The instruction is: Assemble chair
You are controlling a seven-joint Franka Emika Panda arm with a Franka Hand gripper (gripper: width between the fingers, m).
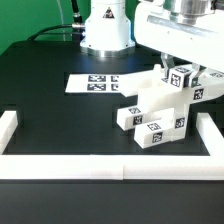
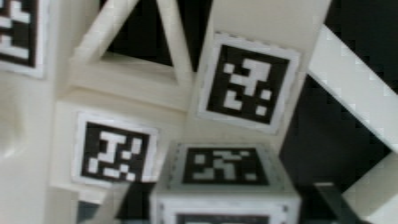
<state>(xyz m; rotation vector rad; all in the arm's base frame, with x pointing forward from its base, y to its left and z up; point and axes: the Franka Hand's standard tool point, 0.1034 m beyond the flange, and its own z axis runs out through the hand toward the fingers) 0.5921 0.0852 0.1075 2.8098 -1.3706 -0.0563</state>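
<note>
From my remote station, the chair point(image 1: 160, 105) sits part-built on the black desk point(image 1: 45, 95), toward the exterior view's right, just inside the white border rail point(image 1: 100, 166) that runs along the near edge. The tool point(image 1: 183, 72) is down on the upper tagged pieces, its jaws at a narrow setting — they clamp a small tagged piece. My judgement: this step wants a slow, square push, keeping the held part aligned with its socket so nothing jams or tips the stack. The marker board point(image 1: 95, 82) lies flat, farther back toward the exterior view's left. The wrist view gives only close-up tags and white struts point(image 2: 169, 95); the exterior view alone shows the chair's place on the desk.
</note>
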